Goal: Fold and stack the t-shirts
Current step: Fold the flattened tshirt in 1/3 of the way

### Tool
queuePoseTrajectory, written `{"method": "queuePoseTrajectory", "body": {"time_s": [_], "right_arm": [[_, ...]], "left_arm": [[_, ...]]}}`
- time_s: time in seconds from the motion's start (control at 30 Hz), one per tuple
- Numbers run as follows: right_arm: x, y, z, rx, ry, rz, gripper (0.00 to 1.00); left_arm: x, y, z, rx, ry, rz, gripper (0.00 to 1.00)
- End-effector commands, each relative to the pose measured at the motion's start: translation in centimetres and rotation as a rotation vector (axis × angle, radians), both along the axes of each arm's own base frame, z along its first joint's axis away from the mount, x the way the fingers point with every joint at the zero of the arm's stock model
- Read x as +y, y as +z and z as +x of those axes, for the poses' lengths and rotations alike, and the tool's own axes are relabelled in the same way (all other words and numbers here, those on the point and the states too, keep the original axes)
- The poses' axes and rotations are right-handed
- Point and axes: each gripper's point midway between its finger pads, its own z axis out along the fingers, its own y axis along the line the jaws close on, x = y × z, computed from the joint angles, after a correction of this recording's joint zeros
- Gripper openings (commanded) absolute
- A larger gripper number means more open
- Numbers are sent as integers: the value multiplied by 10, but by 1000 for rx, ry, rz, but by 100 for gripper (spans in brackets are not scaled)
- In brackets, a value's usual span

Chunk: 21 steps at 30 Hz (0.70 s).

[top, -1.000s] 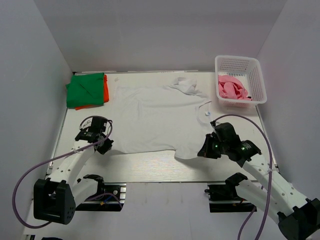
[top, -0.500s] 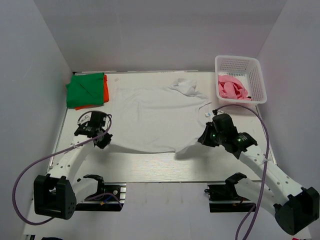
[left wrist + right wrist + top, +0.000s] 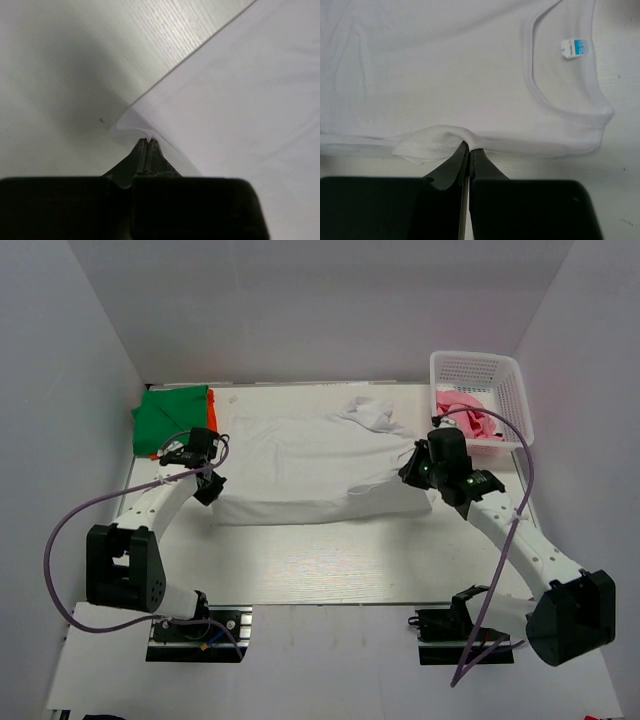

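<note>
Folding step 1 in progress, ref. top view.

1. Worktop [image 3: 330, 560]: more bare surface shows along the near side than a sec ago, because the cloth edge has pulled back toward the far side.

2. White t-shirt [image 3: 310, 455]: lies across the worktop centre, collar to the right. Its near long edge, flat close to the arm bases 1 s ago, has been lifted and carried over the body. A doubled fold line now runs L-R along the near side. Judgement: lengthwise half-fold approx. halfway. Edge not yet laid down or released, and the far sleeve looks bunched, so smoothing is prob. needed before stacking.

3. Basket [image 3: 478, 362]: white lattice type, far right corner, unmoved. Contents: one crumpled pink t-shirt [image 3: 465, 420], not yet folded. No other item visible inside.

4. Stack, far left corner: green t-shirt [image 3: 172, 418] folded on top, orange t-shirt [image 3: 212, 422] showing at its right edge underneath. Position unchanged. Judgement: two done, two remaining.

5. Left end effector [image 3: 147, 143]: fingers together, clamped on a corner of the white t-shirt at its left end.

6. Right end effector [image 3: 469, 146]: fingers together, clamped on a gathered bit of the white t-shirt's edge, just near side of the collar [image 3: 555, 107].

7. Size label [image 3: 574, 48]: inside the collar, facing up.
</note>
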Motion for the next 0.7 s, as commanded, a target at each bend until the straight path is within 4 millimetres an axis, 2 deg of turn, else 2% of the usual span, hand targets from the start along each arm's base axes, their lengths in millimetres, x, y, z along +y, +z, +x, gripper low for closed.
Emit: {"method": "queuePoseTrajectory", "body": {"time_s": [0.0,0.03,0.07,0.1,0.13,0.27,0.37,0.4,0.43,0.47,0.5,0.53,0.57,0.6,0.63,0.67], "right_arm": [[4,27,33,-104,19,1,0],[4,22,41,-85,19,2,0],[5,25,46,-92,22,5,0],[7,13,53,-67,29,-2,0],[5,20,61,-86,21,11,0],[5,10,84,-63,25,7,0],[10,-14,103,-11,44,10,0],[11,-16,110,-24,39,14,0],[8,-37,121,5,13,2,0],[8,-33,132,-10,-5,19,0],[9,-36,137,-8,-9,19,0],[4,-40,145,-12,-37,0,0],[2,-51,162,16,-60,-17,0],[-3,-54,169,19,-82,-37,0],[-7,-71,167,79,-94,-63,7],[-3,-55,186,42,-89,-63,38]], "left_arm": [[10,12,18,-42,43,29,0],[10,14,22,-48,43,28,0],[10,18,31,-67,47,34,0],[13,13,33,-51,55,37,0],[12,16,39,-58,56,36,0],[15,7,61,-49,33,53,0],[14,7,82,-76,29,61,0],[15,-7,85,-49,3,76,0],[17,-4,96,-66,12,75,0],[17,-7,101,-60,12,75,0],[17,-23,102,-14,10,80,3],[22,-20,110,-19,34,84,8],[22,-23,111,3,33,87,21],[26,-17,119,-5,44,86,44],[30,-17,121,6,53,87,68],[30,-12,121,13,39,93,92]]}}
